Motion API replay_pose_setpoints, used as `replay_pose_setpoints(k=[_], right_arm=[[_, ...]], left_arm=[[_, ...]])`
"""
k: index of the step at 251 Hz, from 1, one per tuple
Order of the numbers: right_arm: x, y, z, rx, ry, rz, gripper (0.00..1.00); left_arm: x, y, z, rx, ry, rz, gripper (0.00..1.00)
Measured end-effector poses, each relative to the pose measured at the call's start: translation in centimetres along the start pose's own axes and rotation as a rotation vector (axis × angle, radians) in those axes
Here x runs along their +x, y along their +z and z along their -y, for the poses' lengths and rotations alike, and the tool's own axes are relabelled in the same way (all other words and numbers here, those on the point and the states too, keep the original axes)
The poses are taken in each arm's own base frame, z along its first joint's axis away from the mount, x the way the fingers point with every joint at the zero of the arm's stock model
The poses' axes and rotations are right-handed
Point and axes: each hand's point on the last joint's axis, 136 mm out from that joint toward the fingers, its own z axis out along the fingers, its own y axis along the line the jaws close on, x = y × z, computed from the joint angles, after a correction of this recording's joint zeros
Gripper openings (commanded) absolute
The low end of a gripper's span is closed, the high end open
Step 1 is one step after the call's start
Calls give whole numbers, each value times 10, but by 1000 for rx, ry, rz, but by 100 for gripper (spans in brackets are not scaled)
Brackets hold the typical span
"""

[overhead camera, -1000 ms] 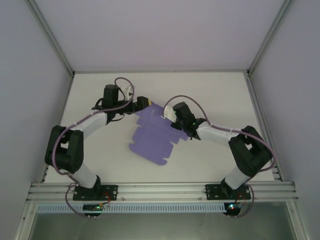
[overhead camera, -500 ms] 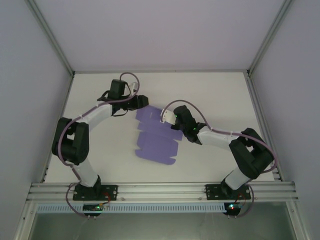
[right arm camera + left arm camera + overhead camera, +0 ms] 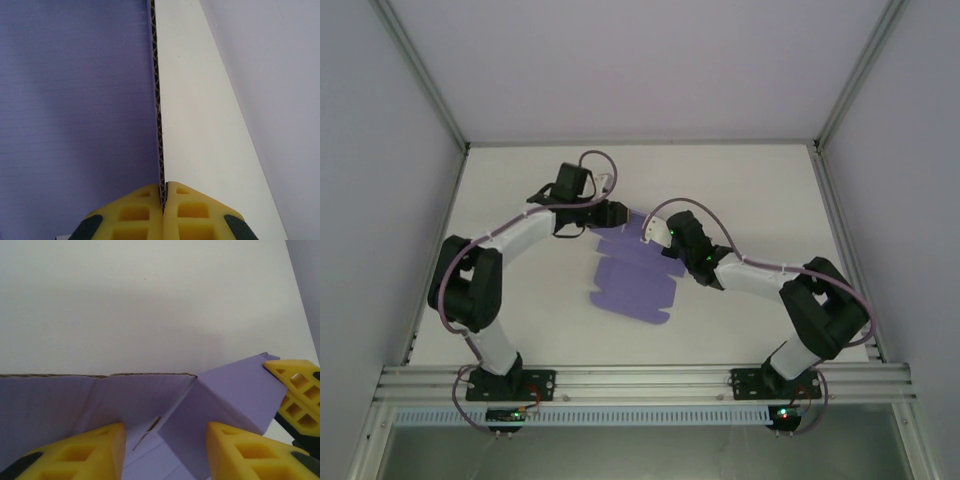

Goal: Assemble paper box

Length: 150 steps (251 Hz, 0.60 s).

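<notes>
I've got the paper box [image 3: 632,285] lying in the middle of the surface [image 3: 740,190].
My right end effector [image 3: 163,187] pinches its edge; my left end effector [image 3: 166,440] stands spread astride a raised flap [image 3: 225,390] at the far side.

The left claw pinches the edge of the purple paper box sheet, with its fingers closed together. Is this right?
Wrong claw: the right claw pinches the edge of the purple paper box sheet, with its fingers closed together. The right wrist view shows it.
</notes>
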Motion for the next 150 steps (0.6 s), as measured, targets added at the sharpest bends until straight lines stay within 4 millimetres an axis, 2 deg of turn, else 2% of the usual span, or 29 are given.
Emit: replay_pose_setpoints(k=[54, 104, 150], right_arm=[[-1, -2, 0, 13, 10, -8, 0], [-3, -5, 1, 5, 38, 1, 0], [-6, -9, 2, -3, 56, 12, 0]], left_arm=[[0, 3, 13, 8, 56, -2, 59], [-1, 7, 18, 9, 57, 6, 77], [-4, 10, 25, 28, 64, 27, 79]])
